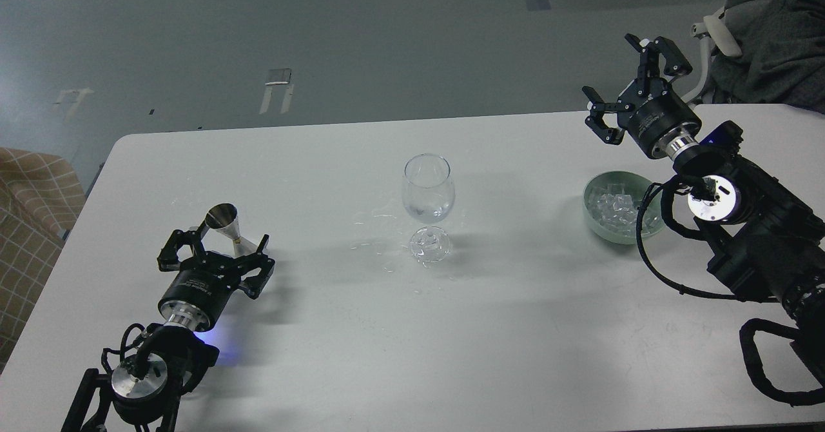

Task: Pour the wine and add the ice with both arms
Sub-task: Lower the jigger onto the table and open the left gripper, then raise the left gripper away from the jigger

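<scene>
A small amount of clear wine (430,211) is being held in the bowl of a stemmed glass (428,188) standing upright at the centre of a white table (387,329). Ice (613,204) is being kept in a pale green bowl (596,220) to the right. A steel jigger (227,224) is being flanked by the spread, empty fingers of the left gripper (214,259) near the left edge. The right gripper (635,90) is being held wide open, empty, beyond the bowl.
</scene>
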{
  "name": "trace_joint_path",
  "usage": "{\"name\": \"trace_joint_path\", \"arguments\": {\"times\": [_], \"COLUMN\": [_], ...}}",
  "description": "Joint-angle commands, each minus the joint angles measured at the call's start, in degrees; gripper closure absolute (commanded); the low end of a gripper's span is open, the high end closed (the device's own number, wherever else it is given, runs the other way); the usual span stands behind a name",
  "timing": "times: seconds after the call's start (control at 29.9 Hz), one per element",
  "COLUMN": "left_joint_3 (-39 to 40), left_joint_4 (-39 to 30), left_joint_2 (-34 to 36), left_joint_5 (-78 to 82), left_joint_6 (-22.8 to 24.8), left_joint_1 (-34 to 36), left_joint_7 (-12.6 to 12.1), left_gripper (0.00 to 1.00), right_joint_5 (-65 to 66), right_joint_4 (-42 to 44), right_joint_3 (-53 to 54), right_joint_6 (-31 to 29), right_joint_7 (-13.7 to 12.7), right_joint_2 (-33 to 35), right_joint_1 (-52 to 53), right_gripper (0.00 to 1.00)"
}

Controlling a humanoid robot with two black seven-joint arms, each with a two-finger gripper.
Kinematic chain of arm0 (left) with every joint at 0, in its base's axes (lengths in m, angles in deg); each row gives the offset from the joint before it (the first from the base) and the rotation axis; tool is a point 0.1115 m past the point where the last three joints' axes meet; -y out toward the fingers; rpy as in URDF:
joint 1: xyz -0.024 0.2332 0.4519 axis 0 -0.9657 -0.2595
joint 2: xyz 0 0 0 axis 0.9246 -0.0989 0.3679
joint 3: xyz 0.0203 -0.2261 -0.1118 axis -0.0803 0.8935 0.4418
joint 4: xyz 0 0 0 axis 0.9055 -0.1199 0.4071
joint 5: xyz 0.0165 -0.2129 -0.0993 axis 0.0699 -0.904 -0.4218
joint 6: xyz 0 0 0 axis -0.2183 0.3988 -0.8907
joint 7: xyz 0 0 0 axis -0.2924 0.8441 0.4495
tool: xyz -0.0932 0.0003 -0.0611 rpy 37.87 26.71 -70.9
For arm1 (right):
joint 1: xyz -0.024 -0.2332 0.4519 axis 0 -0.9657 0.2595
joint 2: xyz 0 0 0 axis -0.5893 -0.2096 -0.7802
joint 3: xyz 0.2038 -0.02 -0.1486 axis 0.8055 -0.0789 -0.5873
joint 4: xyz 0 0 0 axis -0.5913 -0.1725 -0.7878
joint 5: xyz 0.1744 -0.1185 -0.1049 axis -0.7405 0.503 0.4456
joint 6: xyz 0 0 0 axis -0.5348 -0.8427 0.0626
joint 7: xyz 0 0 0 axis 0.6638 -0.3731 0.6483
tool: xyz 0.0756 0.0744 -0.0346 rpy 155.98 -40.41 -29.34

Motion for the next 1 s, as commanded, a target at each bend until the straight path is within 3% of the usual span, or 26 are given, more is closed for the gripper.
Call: {"name": "trace_joint_path", "arguments": {"times": [0.0, 0.37, 0.57, 0.83, 0.97], "left_joint_3": [0.3, 0.8, 5.4, 12.3, 13.1], "left_joint_4": [-0.5, -3.4, -3.9, -2.3, -0.5], "left_joint_2": [0.0, 0.0, 1.7, 11.4, 16.5], "left_joint_5": [-0.2, -0.5, -0.5, -0.4, 0.5], "left_joint_6": [0.8, 2.1, 8.0, 15.3, 15.3], "left_joint_1": [-1.3, -5.4, -7.9, -9.0, -8.0], "left_joint_7": [-0.2, -0.6, -0.7, 0.0, 0.1], "left_gripper": [0.03, 0.03, 0.03, 0.03, 0.03], "right_joint_5": [0.0, 0.0, -0.1, -0.1, -0.1], "right_joint_4": [0.0, -0.1, -0.3, -4.1, -6.7], "right_joint_3": [0.0, 0.0, 0.1, 0.0, 0.0], "right_joint_6": [0.0, 0.0, 0.0, 0.0, 0.0], "right_joint_7": [0.0, 0.0, 0.0, -0.1, -0.1], "right_joint_2": [-0.2, 0.0, 1.2, 4.7, 6.2], "right_joint_1": [0.0, -0.5, -0.5, -2.2, -3.2], "right_gripper": [0.0, 0.0, 0.0, 0.0, 0.0]}}
